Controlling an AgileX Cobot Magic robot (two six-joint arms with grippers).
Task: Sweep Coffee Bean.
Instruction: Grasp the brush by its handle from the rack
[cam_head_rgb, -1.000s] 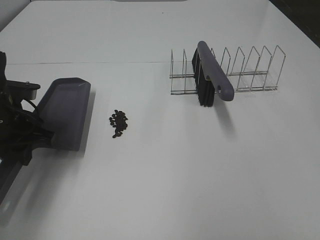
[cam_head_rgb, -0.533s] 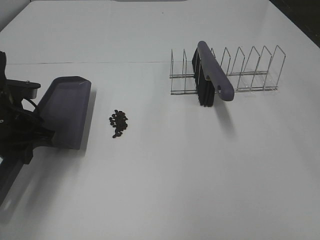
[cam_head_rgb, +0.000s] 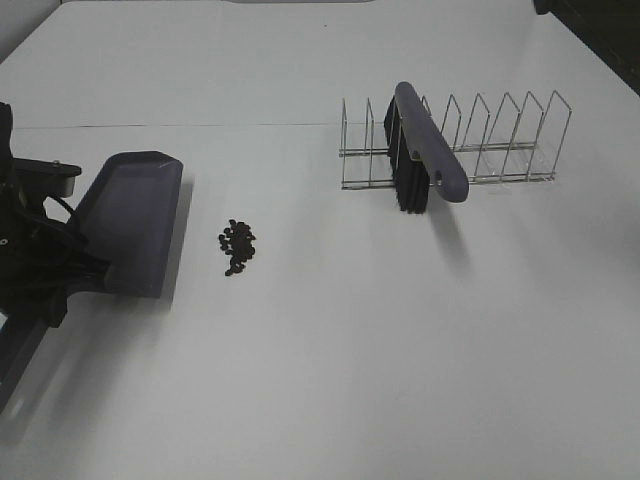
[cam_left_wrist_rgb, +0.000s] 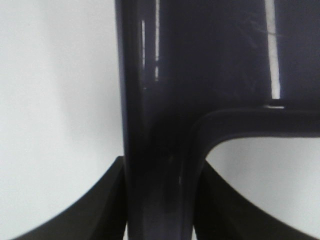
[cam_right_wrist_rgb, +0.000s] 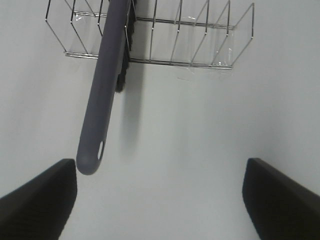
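The coffee bean cluster lies on the white table, just right of the grey-purple dustpan. My left gripper is shut on the dustpan's handle and holds the pan with its open edge toward the beans, a short gap apart. The brush, grey-purple with black bristles, leans in a wire rack at the back right. In the right wrist view my right gripper is open and empty, its fingers spread wide just short of the brush handle's tip. Just a tip of it shows at the top edge of the exterior view.
The white table stretches around the beans and in front of the rack. A thin seam line crosses the table behind the dustpan. A dark shape sits at the far right corner.
The dustpan has not shifted in my left gripper. The beans, brush and rack have not moved.
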